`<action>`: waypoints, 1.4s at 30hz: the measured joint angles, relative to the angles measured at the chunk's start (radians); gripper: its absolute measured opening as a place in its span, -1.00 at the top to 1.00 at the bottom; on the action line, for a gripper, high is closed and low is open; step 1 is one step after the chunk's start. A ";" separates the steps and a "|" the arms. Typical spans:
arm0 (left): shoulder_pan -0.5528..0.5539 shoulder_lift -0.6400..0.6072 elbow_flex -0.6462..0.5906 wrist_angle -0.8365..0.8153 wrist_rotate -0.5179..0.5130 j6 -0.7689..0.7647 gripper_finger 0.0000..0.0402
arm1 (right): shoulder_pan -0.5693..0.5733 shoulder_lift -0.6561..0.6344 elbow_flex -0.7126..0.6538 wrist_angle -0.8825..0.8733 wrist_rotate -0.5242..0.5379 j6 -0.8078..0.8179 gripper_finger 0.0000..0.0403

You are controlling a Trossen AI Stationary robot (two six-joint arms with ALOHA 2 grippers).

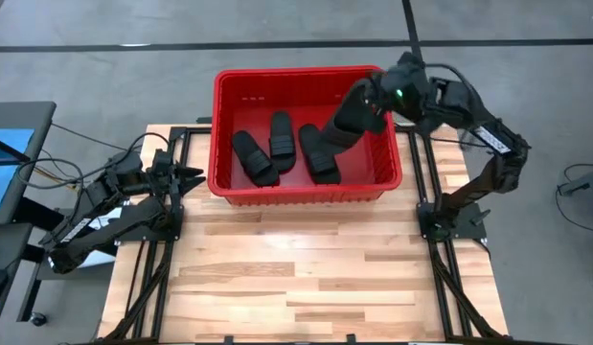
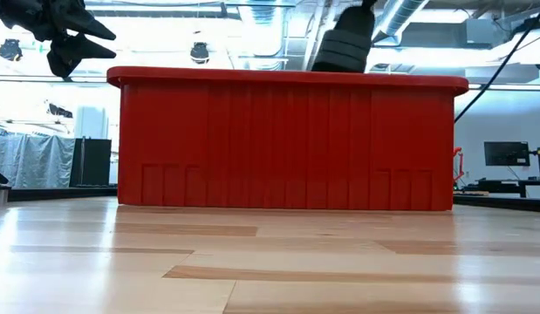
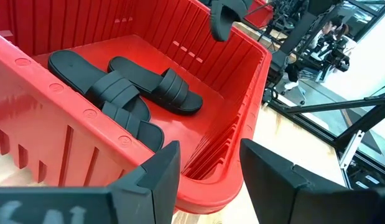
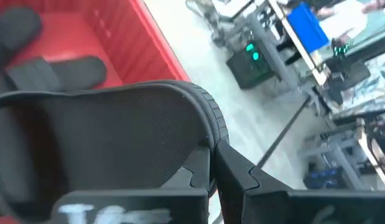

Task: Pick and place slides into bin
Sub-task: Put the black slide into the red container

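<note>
The red bin [image 1: 224,134] stands at the table's far side. Three black slides [image 1: 253,158] [image 1: 282,139] [image 1: 320,153] lie on its bottom, and all of them show in the left wrist view [image 3: 117,93]. My right gripper [image 1: 390,96] is over the bin's far right corner, shut on a fourth slide [image 1: 355,113]. That slide sticks up above the rim in the low view [image 2: 344,44]. My left gripper [image 1: 191,177] is open and empty just outside the bin's left wall [image 3: 86,143]. My right gripper pinches the fourth slide between its two fingers at the rim of its sole [image 4: 208,134], at the slide's far right end. The slide slants down from the fingers toward the bin's middle. Its upper end is above the rim; I cannot tell whether its lower end [image 1: 336,134] touches anything.
Bare wooden table top [image 1: 306,278] lies in front of the bin, between the two arm frames. A desk with a screen [image 1: 9,153] stands off the table's left side. Racks and equipment show in the room beyond the table [image 4: 304,37].
</note>
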 joint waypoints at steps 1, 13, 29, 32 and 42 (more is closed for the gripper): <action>0.000 0.000 0.000 0.000 0.000 0.000 0.22 | -0.030 0.008 0.000 0.004 -0.019 -0.020 1.00; 0.000 0.000 0.000 0.000 0.000 0.000 0.22 | -0.387 0.132 0.000 0.037 -0.340 -0.227 1.00; 0.000 0.000 0.000 0.000 0.000 0.000 0.22 | -0.563 0.319 0.044 -0.046 -0.639 -0.389 1.00; 0.000 0.000 0.000 0.000 0.000 0.000 0.22 | -0.575 0.357 0.072 -0.112 -0.667 -0.402 1.00; 0.000 0.000 0.000 0.000 0.000 0.000 0.22 | -0.600 0.465 0.099 -0.191 -0.765 -0.442 1.00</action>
